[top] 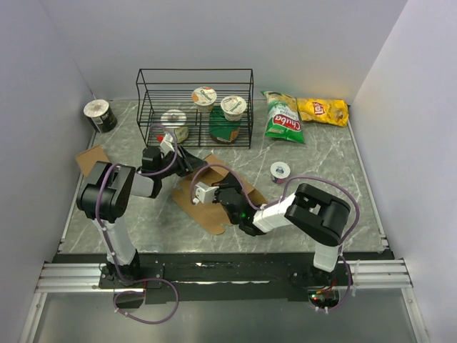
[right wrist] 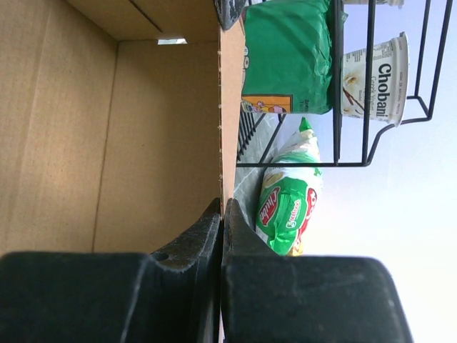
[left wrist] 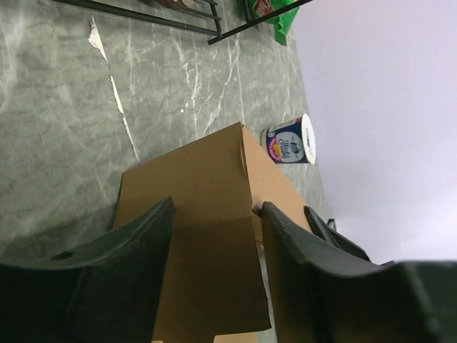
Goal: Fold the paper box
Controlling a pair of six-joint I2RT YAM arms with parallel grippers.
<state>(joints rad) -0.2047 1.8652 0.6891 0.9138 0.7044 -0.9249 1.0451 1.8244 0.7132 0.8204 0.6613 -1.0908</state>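
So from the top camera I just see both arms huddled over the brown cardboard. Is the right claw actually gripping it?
Observer: Yes. Its wrist camera shows the right gripper shut on a thin upright edge of the paper box.
Operator: And the left one?
Observer: The left gripper is open, jaws wide apart either side of a cardboard panel, not pinching it.
Operator: Can you read any labels?
Observer: One cup on the wire rack reads Chobani.
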